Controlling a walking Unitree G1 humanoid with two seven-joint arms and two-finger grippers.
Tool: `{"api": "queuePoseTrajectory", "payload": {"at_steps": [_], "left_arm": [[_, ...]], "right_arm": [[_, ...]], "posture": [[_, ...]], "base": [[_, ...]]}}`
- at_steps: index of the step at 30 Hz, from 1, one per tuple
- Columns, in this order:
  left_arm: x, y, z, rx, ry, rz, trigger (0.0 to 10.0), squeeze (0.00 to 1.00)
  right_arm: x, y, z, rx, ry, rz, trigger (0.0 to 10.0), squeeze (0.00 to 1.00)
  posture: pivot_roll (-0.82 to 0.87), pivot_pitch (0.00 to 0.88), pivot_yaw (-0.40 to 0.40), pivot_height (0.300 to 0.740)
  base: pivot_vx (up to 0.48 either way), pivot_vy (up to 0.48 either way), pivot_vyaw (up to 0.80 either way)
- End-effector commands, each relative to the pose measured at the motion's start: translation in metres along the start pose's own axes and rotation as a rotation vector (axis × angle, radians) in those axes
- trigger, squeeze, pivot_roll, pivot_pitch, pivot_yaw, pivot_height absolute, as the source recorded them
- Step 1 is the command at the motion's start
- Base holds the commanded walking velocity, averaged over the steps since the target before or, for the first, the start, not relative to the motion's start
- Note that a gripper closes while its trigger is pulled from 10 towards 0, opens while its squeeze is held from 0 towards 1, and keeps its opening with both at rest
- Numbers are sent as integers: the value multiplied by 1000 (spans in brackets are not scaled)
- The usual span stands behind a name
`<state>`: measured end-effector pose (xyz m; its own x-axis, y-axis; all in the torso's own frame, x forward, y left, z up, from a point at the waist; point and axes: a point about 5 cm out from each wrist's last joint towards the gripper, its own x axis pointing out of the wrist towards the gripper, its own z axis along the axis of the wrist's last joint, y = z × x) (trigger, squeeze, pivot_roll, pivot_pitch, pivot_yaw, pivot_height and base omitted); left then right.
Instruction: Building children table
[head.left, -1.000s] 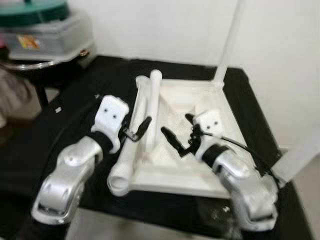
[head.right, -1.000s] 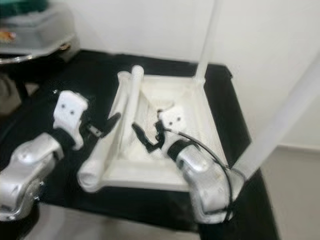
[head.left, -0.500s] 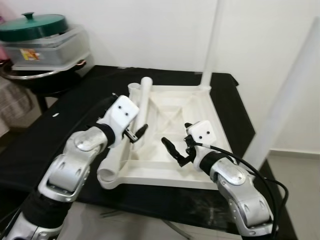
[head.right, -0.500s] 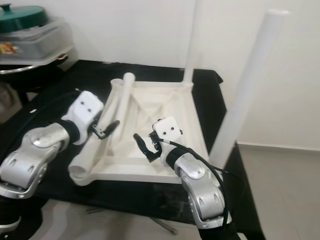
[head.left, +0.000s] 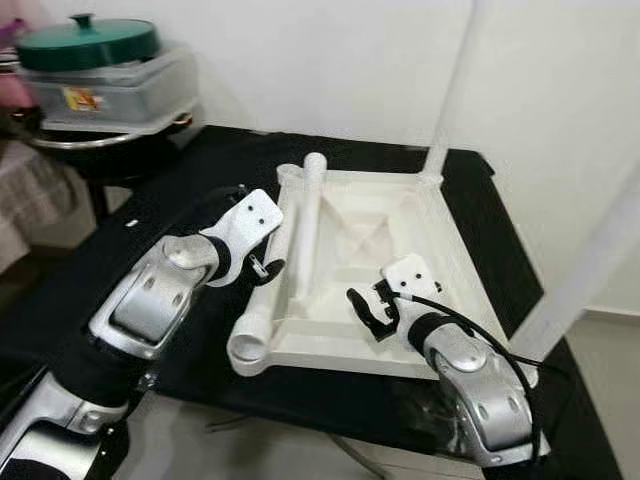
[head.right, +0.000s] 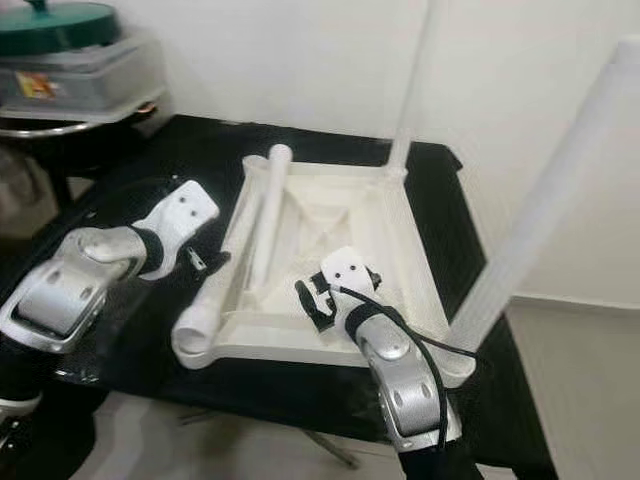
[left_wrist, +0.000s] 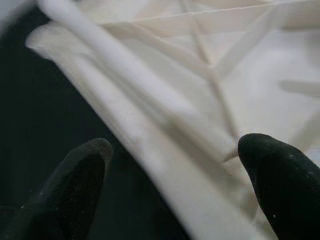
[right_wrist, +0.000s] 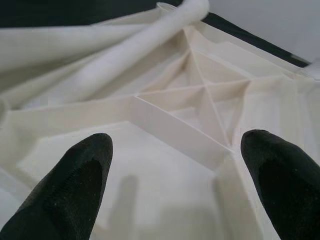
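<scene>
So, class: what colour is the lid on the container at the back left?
Dark green lid, clearest in the left eye view.

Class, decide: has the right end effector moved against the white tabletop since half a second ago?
Yes. The right end effector has drawn back toward the tabletop's near rim.

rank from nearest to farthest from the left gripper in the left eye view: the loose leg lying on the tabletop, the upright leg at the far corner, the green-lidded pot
1. Loose leg, right beside the left gripper.
2. Upright leg, at the upturned tabletop's far right corner.
3. Green-lidded pot, far back on the robot's left.

The last two are easy to call.
</scene>
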<state>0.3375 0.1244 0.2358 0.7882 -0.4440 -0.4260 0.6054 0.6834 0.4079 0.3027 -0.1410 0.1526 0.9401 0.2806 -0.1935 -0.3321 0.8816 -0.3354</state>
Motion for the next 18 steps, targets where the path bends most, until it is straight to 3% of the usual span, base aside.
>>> {"api": "queuePoseTrajectory", "payload": {"at_steps": [1,3,8,10,12,18], "left_arm": [[2,-2,0,-48,48,-77,10000,0],[5,-2,1,-89,115,-138,10000,0],[14,-8,1,-25,227,-222,10000,0],[14,-8,1,-25,227,-222,10000,0],[27,-10,-2,22,315,-221,10000,0],[43,-2,-9,76,411,-148,10000,0]], "right_arm": [[1,-4,-4,-13,35,-22,10000,0],[1,-4,-6,-21,51,-28,10000,0],[1,-3,-6,-23,56,-26,10000,0],[1,-3,-6,-23,56,-26,10000,0],[1,0,-6,-25,56,-20,10000,0],[-2,3,-6,-24,56,-16,10000,0]], "posture": [[-28,48,-17,740],[-25,51,-15,740],[-25,54,-13,740],[-25,54,-13,740],[-27,61,-7,740],[-28,71,2,740]], "base": [[0,0,0],[0,0,0],[0,0,0],[0,0,0],[0,0,0],[0,0,0]]}}
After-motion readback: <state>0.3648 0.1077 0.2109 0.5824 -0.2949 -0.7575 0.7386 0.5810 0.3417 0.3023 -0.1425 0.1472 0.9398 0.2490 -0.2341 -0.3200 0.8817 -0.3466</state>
